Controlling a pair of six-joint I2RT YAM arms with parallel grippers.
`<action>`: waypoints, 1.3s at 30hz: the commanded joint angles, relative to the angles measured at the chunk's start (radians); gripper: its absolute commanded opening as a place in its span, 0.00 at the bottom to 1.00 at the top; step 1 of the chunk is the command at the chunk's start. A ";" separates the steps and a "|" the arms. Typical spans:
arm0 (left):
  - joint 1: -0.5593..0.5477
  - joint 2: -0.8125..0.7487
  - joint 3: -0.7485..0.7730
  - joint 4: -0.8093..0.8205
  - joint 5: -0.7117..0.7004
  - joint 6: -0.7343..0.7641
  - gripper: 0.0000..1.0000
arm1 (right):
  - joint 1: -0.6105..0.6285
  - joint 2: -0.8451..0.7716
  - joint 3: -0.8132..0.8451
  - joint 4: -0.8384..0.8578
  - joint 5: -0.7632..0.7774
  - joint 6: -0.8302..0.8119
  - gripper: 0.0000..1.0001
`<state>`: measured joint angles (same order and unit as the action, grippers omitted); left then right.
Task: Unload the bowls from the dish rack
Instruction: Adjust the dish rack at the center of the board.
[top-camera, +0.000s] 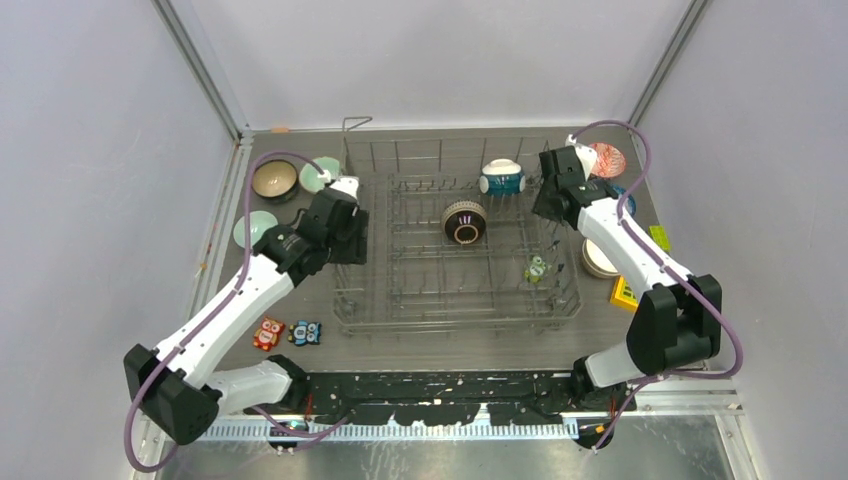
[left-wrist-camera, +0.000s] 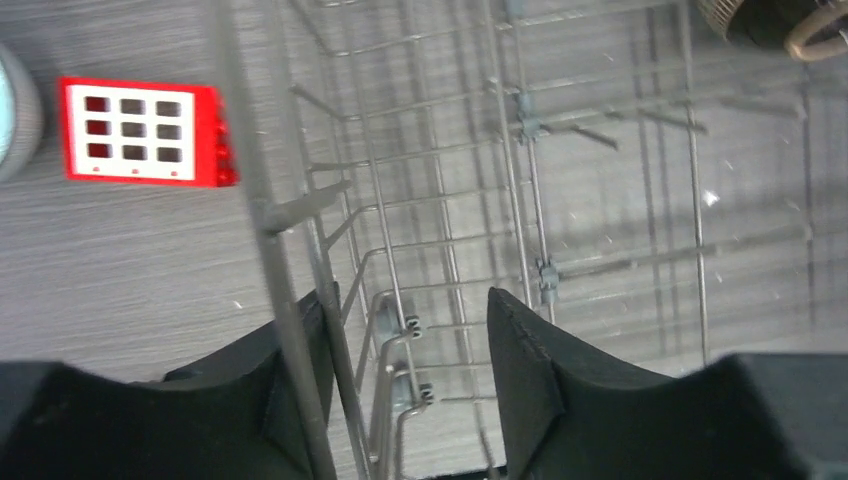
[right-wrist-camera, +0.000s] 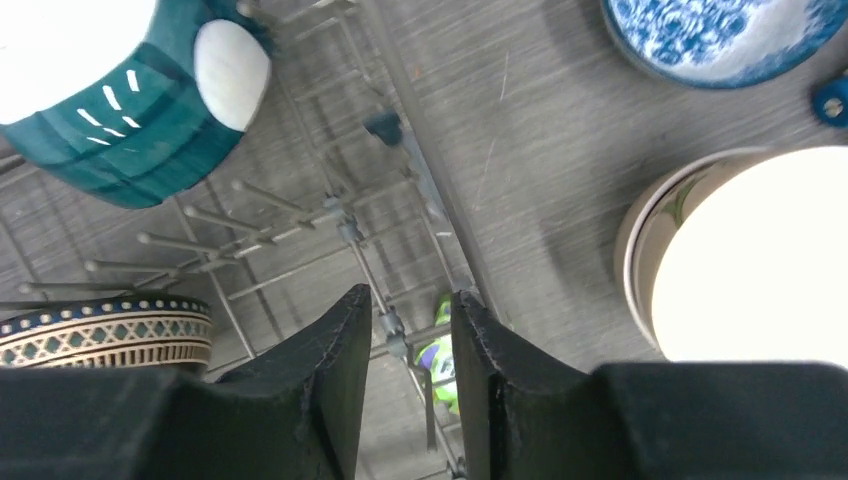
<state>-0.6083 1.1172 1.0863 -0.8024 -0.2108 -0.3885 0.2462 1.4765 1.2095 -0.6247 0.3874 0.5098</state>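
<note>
Dish rack (top-camera: 450, 325) of grey wire holds, from above, a round dark brown bowl (top-camera: 465, 221) right of our left gripper (top-camera: 352, 245) and a teal-and-white bowl (top-camera: 501, 177) left of our right gripper (top-camera: 548, 205). Left wrist: jaws open astride its thin side wire. Right wrist: matte black fingers (right-wrist-camera: 330, 380) narrowly bracket the rim wire; pinching or not, we cannot tell.
</note>
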 joint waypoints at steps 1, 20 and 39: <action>0.017 0.044 0.039 0.029 -0.004 0.090 0.41 | -0.004 -0.103 -0.028 -0.014 -0.002 0.043 0.38; 0.035 0.146 0.159 0.137 -0.022 0.190 0.21 | -0.004 -0.326 -0.090 -0.101 -0.057 0.057 0.60; 0.073 0.307 0.267 0.399 0.096 0.577 0.00 | -0.002 -0.542 -0.062 -0.225 0.007 0.102 0.74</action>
<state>-0.5285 1.4155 1.2621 -0.6209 -0.2623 -0.0277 0.2443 0.9737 1.1133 -0.8288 0.3805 0.5968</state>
